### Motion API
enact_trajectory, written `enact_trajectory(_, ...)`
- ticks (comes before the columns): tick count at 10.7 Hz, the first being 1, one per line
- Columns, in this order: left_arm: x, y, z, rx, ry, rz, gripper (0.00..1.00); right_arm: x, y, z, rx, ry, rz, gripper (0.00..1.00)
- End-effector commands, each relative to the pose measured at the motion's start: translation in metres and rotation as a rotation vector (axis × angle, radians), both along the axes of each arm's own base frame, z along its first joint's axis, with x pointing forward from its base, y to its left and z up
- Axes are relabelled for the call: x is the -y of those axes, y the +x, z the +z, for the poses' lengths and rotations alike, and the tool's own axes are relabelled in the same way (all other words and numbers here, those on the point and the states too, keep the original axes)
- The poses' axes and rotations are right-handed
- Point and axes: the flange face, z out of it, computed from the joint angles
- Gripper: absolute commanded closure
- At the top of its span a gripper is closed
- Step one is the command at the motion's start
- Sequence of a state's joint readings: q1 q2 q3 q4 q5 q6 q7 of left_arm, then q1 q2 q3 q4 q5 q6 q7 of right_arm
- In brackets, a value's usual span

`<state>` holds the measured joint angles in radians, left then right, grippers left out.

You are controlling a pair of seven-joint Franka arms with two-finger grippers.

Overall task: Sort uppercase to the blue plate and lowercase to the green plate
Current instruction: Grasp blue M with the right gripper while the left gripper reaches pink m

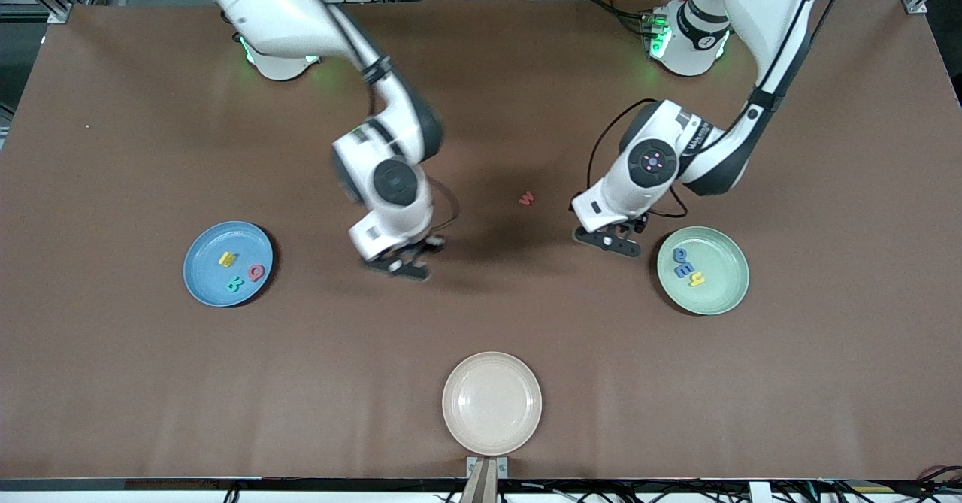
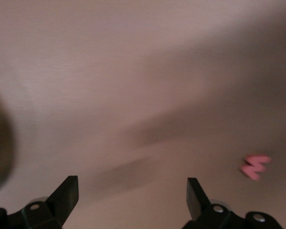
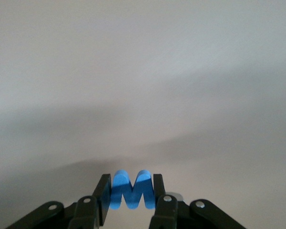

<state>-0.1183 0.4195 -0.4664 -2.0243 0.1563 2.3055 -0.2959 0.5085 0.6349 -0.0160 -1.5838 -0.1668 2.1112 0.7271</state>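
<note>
My right gripper point(image 3: 131, 195) is pinched tight on the blue M point(image 3: 131, 190). In the right wrist view the letter stands flat between the two fingers point(image 3: 105, 193), and its two round bumps poke out past the tips. It is bright blue and chunky. The right gripper hangs over bare brown tabletop point(image 1: 481, 315), with lots of open room all around it. From there, the blue plate point(image 1: 207, 281) lies at about 9 o'clock in the front view. It holds the yellow H point(image 1: 227, 259), the red Q point(image 1: 257, 272) and the teal B point(image 1: 234, 285).

My left gripper point(image 2: 131, 198) is spread wide and holds nothing. It hangs over bare tabletop just beside the green plate point(image 1: 721, 296). In the front view, the small red w point(image 1: 527, 198) lies flat at about 10 o'clock from the left gripper, apart from both grippers. Its long side runs about 2 to 8 o'clock there. It looks pinkish red and very tiny.

The green plate holds two small blue letters point(image 1: 682, 261) and the yellow h point(image 1: 698, 280), bunched in a short row running 10 to 4 o'clock.

A cream plate point(image 1: 492, 443) sits close to the tabletop edge at 6 o'clock, well apart from the others.
</note>
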Motion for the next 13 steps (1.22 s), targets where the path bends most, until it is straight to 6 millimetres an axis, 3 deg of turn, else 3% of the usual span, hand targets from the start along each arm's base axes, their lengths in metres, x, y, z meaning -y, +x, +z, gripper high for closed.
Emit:
enact_trajectory(1, 0.042, -0.029, 0.008, 0.025, 0.001, -0.07, 0.0, 0.09, 0.032, -0.003, -0.013, -0.142, 0.16, 1.0)
enact_trajectory(3, 0.075, -0.049, -0.005, 0.037, -0.038, -0.125, 0.0, 0.176, 0.054, 0.005, -0.091, -0.242, 0.289, 1.0)
enact_trajectory(4, 0.085, -0.055, -0.011, 0.044, -0.058, -0.142, 0.03, 0.204, 0.056, 0.011, -0.144, -0.267, 0.333, 1.0)
enact_trajectory(5, 0.095, -0.06, -0.018, 0.047, -0.078, -0.154, 0.1, 0.215, 0.053, 0.014, -0.177, -0.272, 0.361, 1.0)
enact_trajectory(7, 0.106, -0.065, -0.026, 0.036, -0.087, -0.166, 0.11, 0.243, 0.044, 0.033, -0.247, -0.274, 0.391, 1.0)
enact_trajectory(10, 0.107, -0.064, -0.04, 0.021, -0.082, -0.174, 0.19, 0.265, 0.009, 0.03, -0.273, -0.237, 0.382, 1.0)
enact_trajectory(11, 0.115, -0.07, -0.044, 0.017, -0.08, -0.192, 0.21, 0.278, 0.001, 0.027, -0.281, -0.225, 0.365, 0.85)
enact_trajectory(12, 0.116, -0.072, -0.047, 0.014, -0.075, -0.182, 0.21, 0.282, -0.005, 0.023, -0.291, -0.215, 0.351, 0.11)
enact_trajectory(13, 0.115, -0.072, -0.051, 0.008, -0.071, -0.179, 0.21, 0.287, -0.007, 0.023, -0.296, -0.21, 0.341, 0.0)
